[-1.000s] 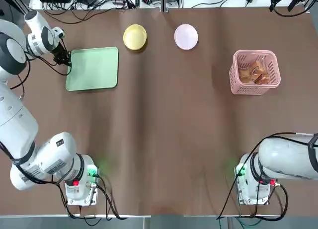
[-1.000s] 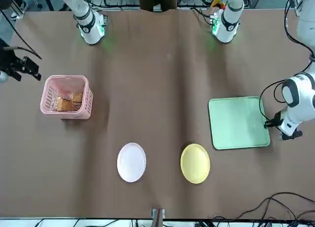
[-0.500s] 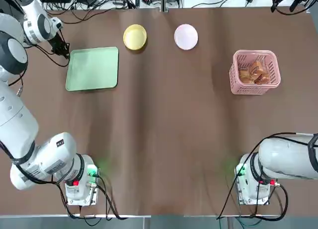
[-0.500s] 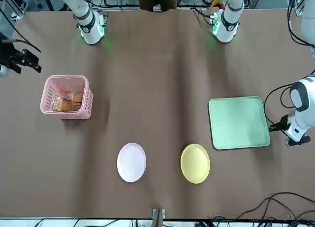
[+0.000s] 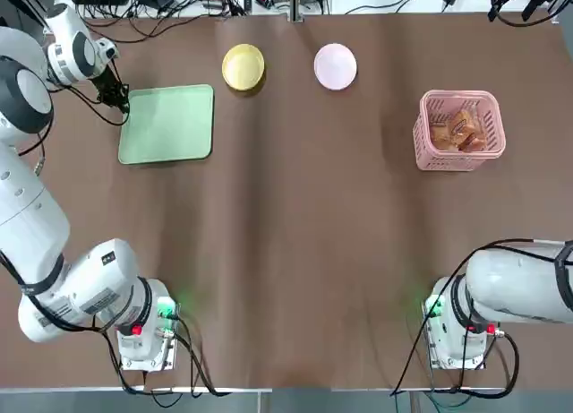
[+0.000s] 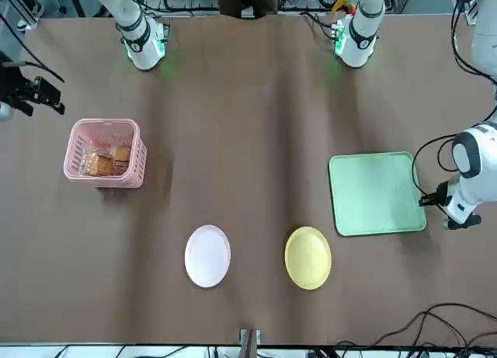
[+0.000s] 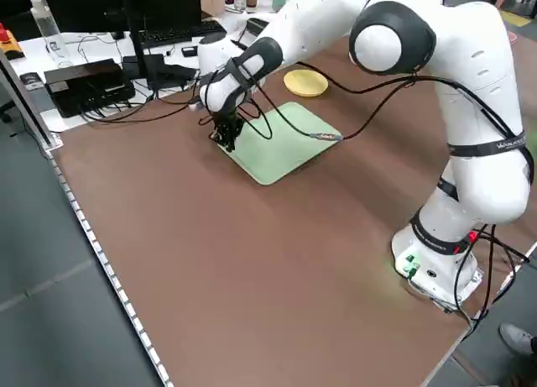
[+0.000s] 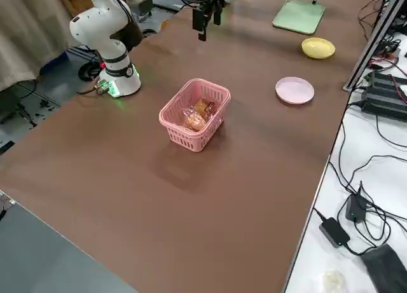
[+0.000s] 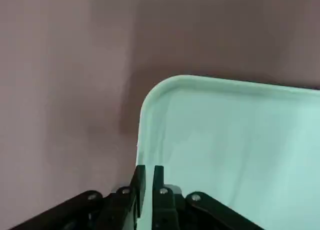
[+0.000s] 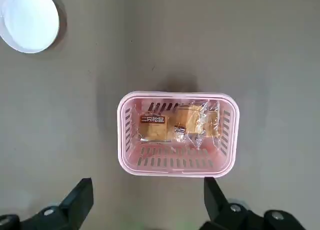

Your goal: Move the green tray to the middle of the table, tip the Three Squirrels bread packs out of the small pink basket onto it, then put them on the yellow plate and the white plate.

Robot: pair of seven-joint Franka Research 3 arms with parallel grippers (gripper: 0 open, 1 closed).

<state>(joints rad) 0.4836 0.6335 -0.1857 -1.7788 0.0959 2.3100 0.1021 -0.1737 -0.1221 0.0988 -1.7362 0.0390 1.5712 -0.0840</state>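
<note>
Green tray (image 5: 166, 124) under narrowly parted left end effector (image 9: 149, 169); right end effector (image 10: 148, 182) wide near basket (image 10: 178, 169).

Left arm's tool (image 7: 225, 139) right at green tray's (image 7: 281, 143) edge, yellow plate (image 7: 305, 82) just past it on brown worktop (image 7: 226, 269).

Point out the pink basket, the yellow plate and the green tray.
Pink basket (image 10: 178, 172): right wrist view, on the near-side rim, the long edge closest to the right gripper's fingers.
Yellow plate (image 5: 243, 67): top view, on the middle of the dish.
Green tray (image 6: 377, 195): front view, on its flat bare surface.
</note>
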